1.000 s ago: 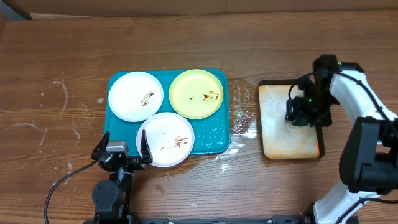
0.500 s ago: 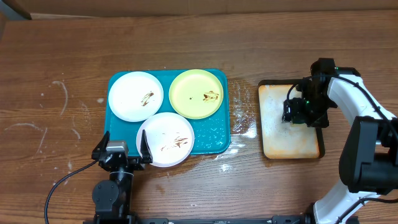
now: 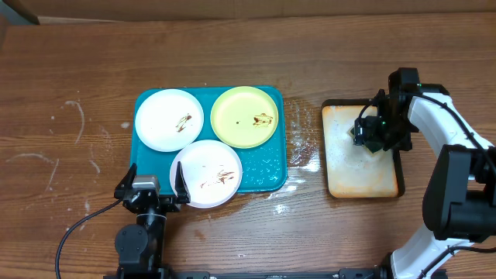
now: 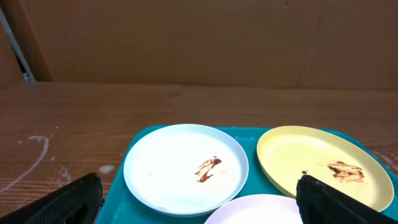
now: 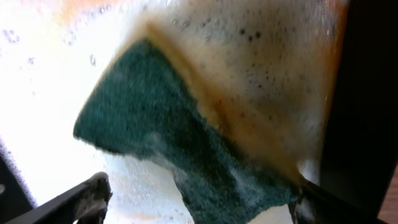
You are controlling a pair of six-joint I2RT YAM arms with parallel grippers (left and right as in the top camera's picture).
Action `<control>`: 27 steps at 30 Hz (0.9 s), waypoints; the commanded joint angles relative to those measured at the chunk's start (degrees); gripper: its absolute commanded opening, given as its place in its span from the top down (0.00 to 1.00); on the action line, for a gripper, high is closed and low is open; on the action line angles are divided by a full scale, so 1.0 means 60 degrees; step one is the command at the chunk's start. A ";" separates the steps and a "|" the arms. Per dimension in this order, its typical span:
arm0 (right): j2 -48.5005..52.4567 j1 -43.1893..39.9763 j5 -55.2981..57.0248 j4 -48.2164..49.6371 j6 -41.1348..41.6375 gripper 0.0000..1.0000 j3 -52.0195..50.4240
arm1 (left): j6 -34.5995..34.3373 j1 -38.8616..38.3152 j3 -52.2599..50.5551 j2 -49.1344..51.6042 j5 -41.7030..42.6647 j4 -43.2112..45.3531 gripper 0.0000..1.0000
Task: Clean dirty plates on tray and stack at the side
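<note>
Three smeared plates (image 3: 205, 173) on teal tray (image 3: 271, 180), none stacked | right gripper (image 3: 373, 133) — fingers spread, straddling green sponge (image 5: 168, 143) in soapy beige tray (image 3: 349, 177); sponge's long axis slants across the gap | left gripper (image 3: 152, 187) — spread wide, empty, just beside nearest plate | plates well left of sponge, left arm nearer them

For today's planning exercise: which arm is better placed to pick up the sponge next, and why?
Right: the right end effector hangs open directly over the sponge in the beige tray; the left end effector sits by the plates, well away.
</note>
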 commanded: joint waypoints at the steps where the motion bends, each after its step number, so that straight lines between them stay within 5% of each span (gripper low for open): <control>1: -0.0047 -0.0029 0.0186 0.0062 -0.0204 0.06 -0.0022 | 0.0149 0.0058 -0.0033 -0.0084 0.0106 0.0004 0.00; 4: -0.0047 -0.0029 0.0248 0.0073 -0.0277 0.07 -0.0022 | 0.0149 0.0058 -0.0033 -0.0084 0.0106 0.0004 0.00; 8: -0.0047 -0.0022 0.0164 -0.0120 -0.0178 0.20 -0.0022 | 0.0149 0.0058 -0.0033 -0.0084 0.0106 0.0004 0.00; 11: -0.0047 -0.0007 -0.0255 -0.0324 -0.0080 0.46 -0.0025 | 0.0149 0.0058 -0.0033 -0.0084 0.0106 0.0004 0.00; 15: -0.0047 -0.0007 -0.0397 -0.0375 -0.0084 0.50 -0.0025 | 0.0149 0.0058 -0.0033 -0.0084 0.0106 0.0004 0.00; 22: -0.0051 -0.0007 -0.0368 -0.0448 -0.0087 0.94 -0.0022 | 0.0149 0.0058 -0.0033 -0.0084 0.0106 0.0004 0.00; 27: -0.0051 -0.0007 -0.0251 -0.0430 -0.0084 0.96 -0.0022 | 0.0149 0.0058 -0.0033 -0.0084 0.0106 0.0004 0.00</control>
